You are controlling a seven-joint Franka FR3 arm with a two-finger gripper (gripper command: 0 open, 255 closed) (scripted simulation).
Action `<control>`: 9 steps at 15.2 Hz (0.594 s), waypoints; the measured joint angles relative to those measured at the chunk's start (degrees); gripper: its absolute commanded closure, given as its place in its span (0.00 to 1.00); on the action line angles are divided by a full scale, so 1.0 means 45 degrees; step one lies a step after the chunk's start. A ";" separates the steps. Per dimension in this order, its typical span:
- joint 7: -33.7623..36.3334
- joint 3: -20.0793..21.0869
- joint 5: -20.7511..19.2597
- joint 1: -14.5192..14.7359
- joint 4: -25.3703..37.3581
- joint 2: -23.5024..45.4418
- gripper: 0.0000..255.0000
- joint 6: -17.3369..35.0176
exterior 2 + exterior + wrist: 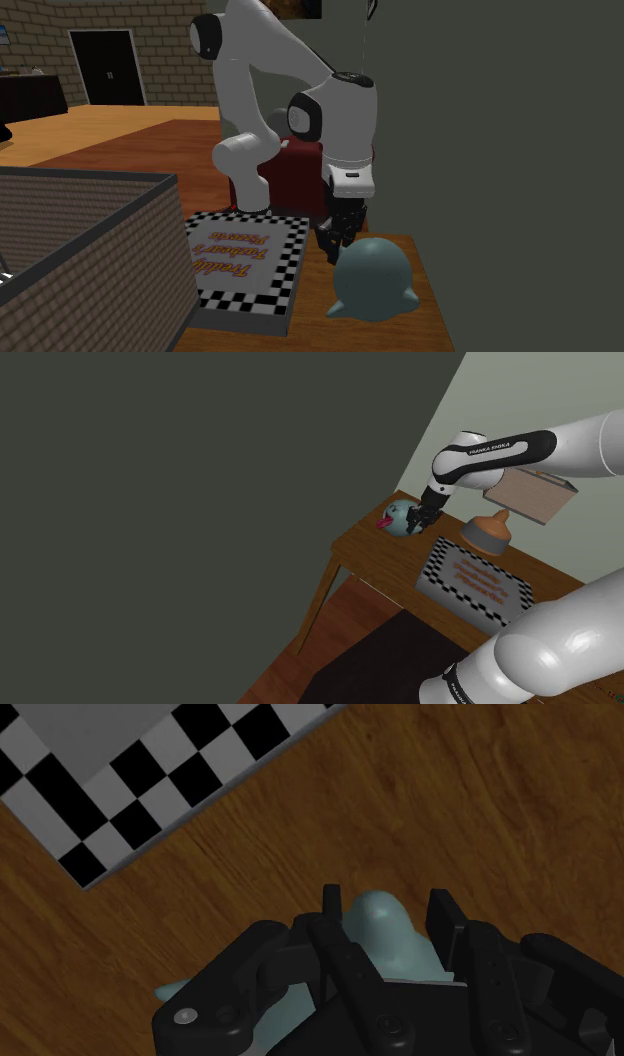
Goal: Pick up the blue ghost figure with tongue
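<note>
shoulder: high, behind arm (500, 452); second: low, opposite; wrist: perhaps near table (450, 804)

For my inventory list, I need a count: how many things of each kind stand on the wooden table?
Blue ghost figure: 1
Flat checkered box: 1
Open brown box: 0
Brown bottle: 1
Total: 3
</note>
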 measured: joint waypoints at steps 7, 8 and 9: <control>0.0061 0.0050 -0.0048 0.0002 0.0226 -0.0165 1.00 -0.0389; 0.0074 0.0063 -0.0061 0.0002 0.0301 -0.0218 1.00 -0.0513; 0.0085 0.0078 -0.0079 -0.0001 0.0396 -0.0291 1.00 -0.0674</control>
